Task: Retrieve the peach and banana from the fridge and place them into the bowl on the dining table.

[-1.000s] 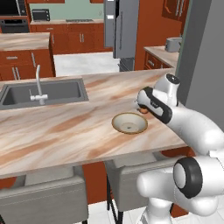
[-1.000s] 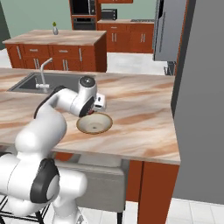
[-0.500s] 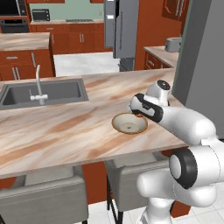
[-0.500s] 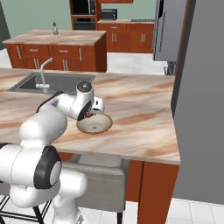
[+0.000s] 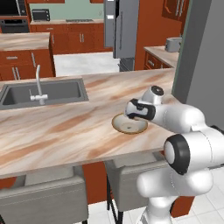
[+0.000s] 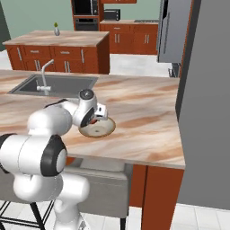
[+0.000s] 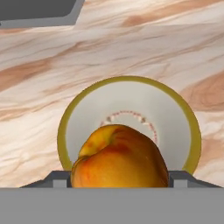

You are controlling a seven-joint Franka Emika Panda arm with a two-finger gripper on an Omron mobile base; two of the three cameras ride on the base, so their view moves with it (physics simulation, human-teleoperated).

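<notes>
Our gripper [image 7: 119,186] is clamped on the peach [image 7: 119,158], right over the bowl [image 7: 183,127] on the dining table [image 5: 65,127]. If we let go too high or off-centre, peach could bounce, roll out & off the edge. Banana's not here yet.

Arm folded low over the counter — the upper links rise from the base, the forearm reaches forward and the wrist bends so that the hand points downward. Gripper [image 5: 133,116] sits at the end of the white forearm, dark wrist joint just behind it; in the right base view the gripper [image 6: 95,120] shows below the round white wrist housing. In the hand view the gripper [image 7: 119,183] has its two grey finger tips spread wide, one at each side — the peach [image 7: 119,158] fills the gap between them, clamped on both flanks.
</notes>
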